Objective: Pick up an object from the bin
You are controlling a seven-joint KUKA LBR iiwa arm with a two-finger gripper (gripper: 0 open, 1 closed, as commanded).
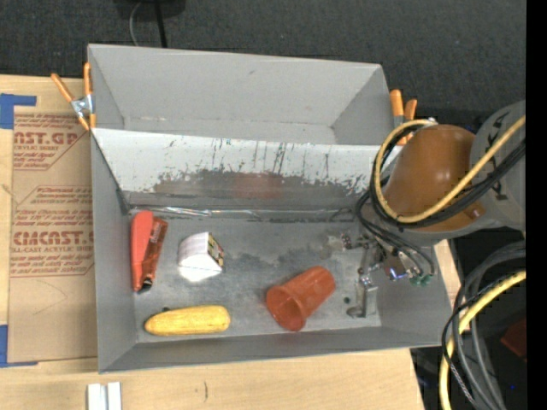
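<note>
Yellow plastic corn cob (187, 320) sits up front, but the gripper (366, 295) (can't tell if open or closed) hangs just right of the tipped orange plastic cup (299, 298), which I'd guess rolls away if nudged.

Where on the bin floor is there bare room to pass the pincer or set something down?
Bare floor lies mid-bin, between the white box and the red cup, and along the back wall. Crowded: left side, with the orange tool, box and corn cob; the pincer sits close beside the cup.
</note>
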